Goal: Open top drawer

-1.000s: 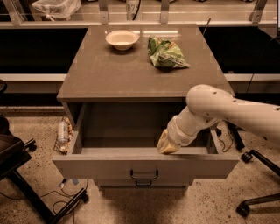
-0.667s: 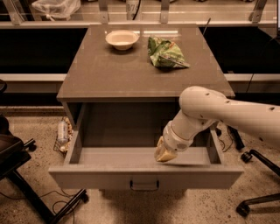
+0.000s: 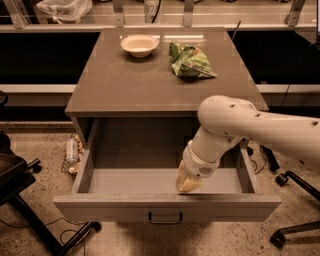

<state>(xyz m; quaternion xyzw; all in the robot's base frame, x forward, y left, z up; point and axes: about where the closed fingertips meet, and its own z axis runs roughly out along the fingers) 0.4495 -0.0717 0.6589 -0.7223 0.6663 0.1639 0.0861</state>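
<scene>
Dim, warm overhead light; glare along the far edge of the surface (image 3: 130, 82); the hand (image 3: 187, 184) sits low inside the shadowed top drawer (image 3: 125, 181).

We find one marking that can be partly read: dark characters on a white panel (image 3: 151, 8) at the top edge of the view, behind the cabinet (image 3: 125, 82). They appear to begin "07"; the remainder we cannot make out. The green bag (image 3: 190, 61) on the cabinet top carries light print, which we cannot read. The gripper (image 3: 188, 184) sits inside the pulled-out top drawer (image 3: 165, 205), right of centre and just behind the drawer's front panel. We can read no lettering on either of them.
</scene>
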